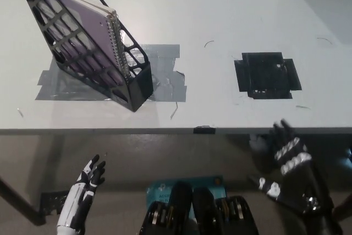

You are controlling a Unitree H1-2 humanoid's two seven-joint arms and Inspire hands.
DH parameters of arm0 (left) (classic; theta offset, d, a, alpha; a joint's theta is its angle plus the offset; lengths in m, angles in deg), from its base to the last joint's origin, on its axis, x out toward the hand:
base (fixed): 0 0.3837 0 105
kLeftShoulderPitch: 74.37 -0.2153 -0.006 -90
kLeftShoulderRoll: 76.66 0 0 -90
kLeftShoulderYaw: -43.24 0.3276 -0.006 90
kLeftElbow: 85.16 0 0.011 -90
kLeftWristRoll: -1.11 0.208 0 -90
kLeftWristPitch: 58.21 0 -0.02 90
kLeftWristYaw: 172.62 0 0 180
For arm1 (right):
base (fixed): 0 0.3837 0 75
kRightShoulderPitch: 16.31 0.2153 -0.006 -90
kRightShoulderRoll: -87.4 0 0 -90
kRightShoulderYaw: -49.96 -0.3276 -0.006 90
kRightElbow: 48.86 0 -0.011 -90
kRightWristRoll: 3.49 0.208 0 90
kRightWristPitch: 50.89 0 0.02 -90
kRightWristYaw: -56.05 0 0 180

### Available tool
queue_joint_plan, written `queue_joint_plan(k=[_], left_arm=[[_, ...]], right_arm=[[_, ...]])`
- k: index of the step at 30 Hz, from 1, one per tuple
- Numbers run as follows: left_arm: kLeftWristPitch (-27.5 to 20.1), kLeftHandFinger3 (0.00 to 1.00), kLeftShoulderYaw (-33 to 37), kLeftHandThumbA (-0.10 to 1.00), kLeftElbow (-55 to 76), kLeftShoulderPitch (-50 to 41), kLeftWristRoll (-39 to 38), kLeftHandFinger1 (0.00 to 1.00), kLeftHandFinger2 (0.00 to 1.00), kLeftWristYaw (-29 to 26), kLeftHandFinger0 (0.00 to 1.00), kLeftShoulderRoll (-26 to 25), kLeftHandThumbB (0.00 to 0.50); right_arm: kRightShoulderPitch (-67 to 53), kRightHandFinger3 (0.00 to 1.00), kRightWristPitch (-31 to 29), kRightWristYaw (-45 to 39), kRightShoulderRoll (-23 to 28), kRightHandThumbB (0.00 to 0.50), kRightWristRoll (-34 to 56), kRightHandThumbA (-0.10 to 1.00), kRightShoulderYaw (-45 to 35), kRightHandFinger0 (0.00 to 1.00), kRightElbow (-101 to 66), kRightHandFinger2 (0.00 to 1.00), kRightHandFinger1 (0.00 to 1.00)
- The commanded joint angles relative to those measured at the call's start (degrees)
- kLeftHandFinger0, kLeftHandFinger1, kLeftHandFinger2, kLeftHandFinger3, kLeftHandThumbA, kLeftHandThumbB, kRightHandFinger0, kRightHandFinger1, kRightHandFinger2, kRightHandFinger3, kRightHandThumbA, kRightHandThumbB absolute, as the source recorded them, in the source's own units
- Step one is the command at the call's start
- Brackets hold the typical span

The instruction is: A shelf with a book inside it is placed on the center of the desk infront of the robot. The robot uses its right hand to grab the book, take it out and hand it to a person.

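Head view frames a white worktop (220, 15) seen steeply from above, its front edge running across the picture just below the middle. At the upper left a black lattice shelf (135, 83), shaped like an open file holder, is stood on the worktop and is seen leaning toward the upper left corner. Its base is fixed on a patch of grey tape (159, 53). Inside the shelf a spiral-bound book (82, 23) with a purple cover is held upright, its wire binding turned toward the right and its cover showing through the lattice side. To the right, well apart from the shelf, a square of black tape (267, 75) is stuck to the worktop.

Below the worktop's edge, at the lower right, the black right hand (289, 155) is raised with its fingers spread and nothing held; it is well apart from the book and the shelf. At the lower left the white left hand (88, 182) is rested below the worktop's edge, its dark-tipped fingers apart and empty.
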Motion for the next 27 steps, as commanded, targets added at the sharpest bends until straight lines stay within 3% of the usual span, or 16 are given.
queue_joint_plan(k=[1,2,4,6,10,12,15,17,18,24,27], left_arm=[[-0.72,1.00,0.19,0.92,2.11,0.87,-0.29,1.00,1.00,0.61,1.00,-0.43,0.231],[-0.85,1.00,0.19,0.91,2.04,0.91,-0.27,1.00,1.00,0.59,1.00,-0.41,0.233],[-1.13,1.00,0.20,0.92,2.16,0.64,-0.10,1.00,1.00,0.55,1.00,-0.46,0.223],[-1.18,1.00,0.26,0.92,2.17,0.68,-0.05,1.00,1.00,0.57,1.00,-0.42,0.222],[-0.74,1.00,0.50,0.94,2.09,1.09,0.51,1.00,1.00,0.62,1.00,-0.42,0.234],[-0.32,1.00,0.33,0.93,2.30,1.14,0.08,1.00,1.00,0.70,1.00,-0.33,0.236],[-0.36,1.00,0.43,0.93,2.55,1.44,0.71,1.00,1.00,0.56,1.00,-0.43,0.231],[-0.20,1.00,0.62,0.93,2.67,1.41,1.05,1.00,1.00,0.62,1.00,-0.50,0.241],[0.00,1.00,0.67,0.95,2.78,1.44,1.07,1.00,1.00,0.68,1.00,-0.47,0.263],[0.26,1.00,1.19,0.99,3.25,1.65,1.63,1.00,1.00,0.90,1.00,-0.60,0.267],[0.42,1.00,1.22,0.98,3.48,1.37,1.35,1.00,1.00,0.99,1.00,-0.60,0.310]], right_arm=[[7.23,1.00,2.99,2.18,-0.65,0.385,-2.57,1.00,1.54,1.00,-8.92,1.00,1.00],[8.94,1.00,4.20,2.01,-0.68,0.347,-2.69,1.00,2.19,1.00,-9.08,1.00,1.00],[14.15,1.00,6.75,1.61,-0.73,0.346,-4.18,1.00,4.05,1.00,-7.61,1.00,1.00],[17.70,1.00,7.41,2.46,-1.15,0.312,-6.62,1.00,5.23,1.00,-6.14,1.00,1.00],[26.20,1.00,10.05,2.59,-1.71,0.351,-8.27,1.00,7.26,1.00,-0.63,1.00,1.00],[29.15,1.00,9.85,2.77,-2.44,0.347,-8.41,1.00,7.68,1.00,2.61,1.00,1.00],[35.62,1.00,8.66,3.02,-3.77,0.301,-9.60,1.00,8.44,1.00,10.48,1.00,1.00],[38.63,1.00,7.44,3.58,-4.68,0.306,-10.71,1.00,8.82,1.00,15.18,1.00,1.00],[40.85,1.00,6.28,4.01,-5.52,0.314,-11.43,1.00,9.07,1.00,18.80,1.00,1.00],[48.60,1.00,4.82,5.66,-9.15,0.359,-12.88,1.00,9.37,1.00,30.43,1.00,1.00],[51.76,1.00,4.03,5.91,-10.68,0.322,-12.87,1.00,9.02,1.00,36.01,1.00,1.00]])
